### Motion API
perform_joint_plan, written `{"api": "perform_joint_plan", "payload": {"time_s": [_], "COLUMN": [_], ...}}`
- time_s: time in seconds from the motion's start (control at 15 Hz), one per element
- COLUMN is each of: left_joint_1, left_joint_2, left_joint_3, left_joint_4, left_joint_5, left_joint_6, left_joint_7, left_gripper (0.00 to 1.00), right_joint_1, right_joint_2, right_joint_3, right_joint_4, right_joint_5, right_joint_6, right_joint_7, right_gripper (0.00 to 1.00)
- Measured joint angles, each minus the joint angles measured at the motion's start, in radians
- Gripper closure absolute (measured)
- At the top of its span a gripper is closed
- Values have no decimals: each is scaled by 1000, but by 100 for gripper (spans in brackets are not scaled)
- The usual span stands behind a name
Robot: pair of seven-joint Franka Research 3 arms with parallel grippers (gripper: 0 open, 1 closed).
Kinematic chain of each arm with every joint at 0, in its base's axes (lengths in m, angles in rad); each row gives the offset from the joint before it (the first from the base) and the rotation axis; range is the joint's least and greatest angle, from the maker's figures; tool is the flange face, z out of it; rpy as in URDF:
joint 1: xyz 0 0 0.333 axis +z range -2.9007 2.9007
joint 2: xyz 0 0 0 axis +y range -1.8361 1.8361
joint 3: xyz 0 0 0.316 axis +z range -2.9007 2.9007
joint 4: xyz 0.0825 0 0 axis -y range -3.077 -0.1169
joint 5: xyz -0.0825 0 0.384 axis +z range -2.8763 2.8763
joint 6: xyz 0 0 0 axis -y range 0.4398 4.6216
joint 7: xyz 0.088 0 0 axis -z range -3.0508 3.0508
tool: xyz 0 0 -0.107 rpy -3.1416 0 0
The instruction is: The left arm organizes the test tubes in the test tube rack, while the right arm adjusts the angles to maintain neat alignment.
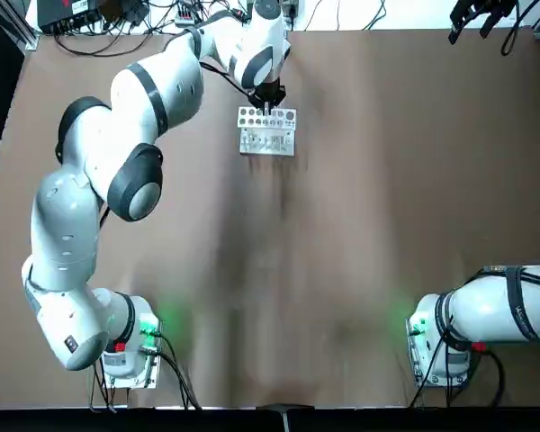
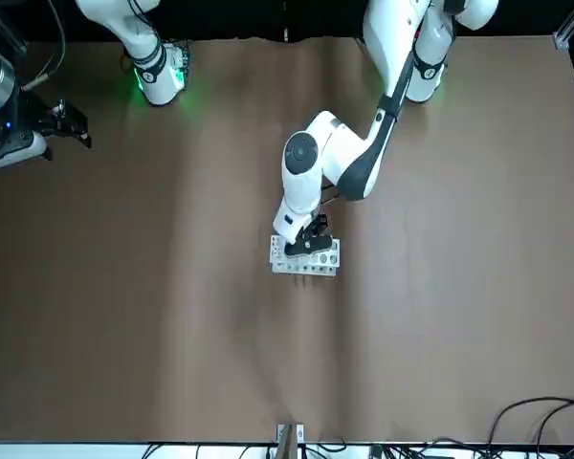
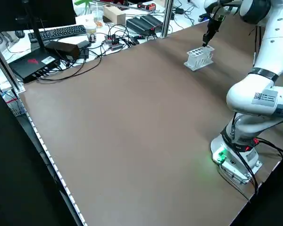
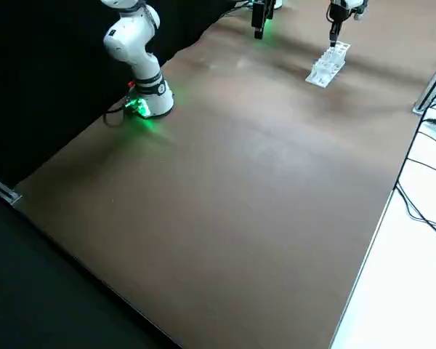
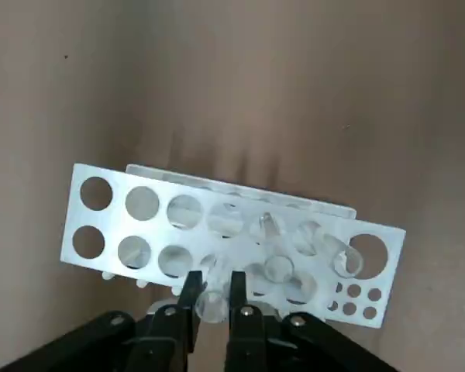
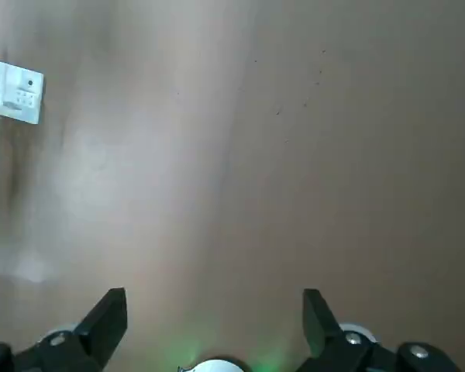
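Overhead, the white test tube rack (image 1: 267,142) sits near the far edge of the brown bench (image 1: 387,171), its long axis running left to right across the robot's front. The left gripper (image 1: 267,97) is down at the rack's far long side, roughly midway along, and is clearly the nearer of the two. In its wrist view, the jaws stand close together with a clear test tube (image 5: 212,308) between them, and they appear to be grasping it near its rim. That tube lies beside the rack's near-jaw edge in this view; whether its lower end is seated in a hole cannot be told. Two more clear tubes, one close by (image 5: 279,269) and one farther along (image 5: 349,262), stand in the rack, both toward the end with the small holes. The coming move seems to turn on this crosswise relation: the tube must stay upright and line up with the rack's long row of holes, since a sideways slip could catch the rim of a hole or nudge the rack. The right gripper (image 6: 215,293) waits well apart from the rack, toward the bench's far right corner, its jaws spread wide with nothing between them.
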Motion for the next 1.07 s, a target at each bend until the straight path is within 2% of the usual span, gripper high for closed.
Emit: {"api": "perform_joint_plan", "payload": {"time_s": [1.07], "left_joint_1": [3], "left_joint_2": [-77], "left_joint_3": [7], "left_joint_4": [4], "left_joint_5": [0], "left_joint_6": [-61], "left_joint_7": [3], "left_gripper": [82], "right_joint_1": [0], "right_joint_2": [0], "right_joint_3": [0], "right_joint_4": [0], "right_joint_5": [0], "right_joint_6": [0], "right_joint_7": [0], "right_gripper": [0]}}
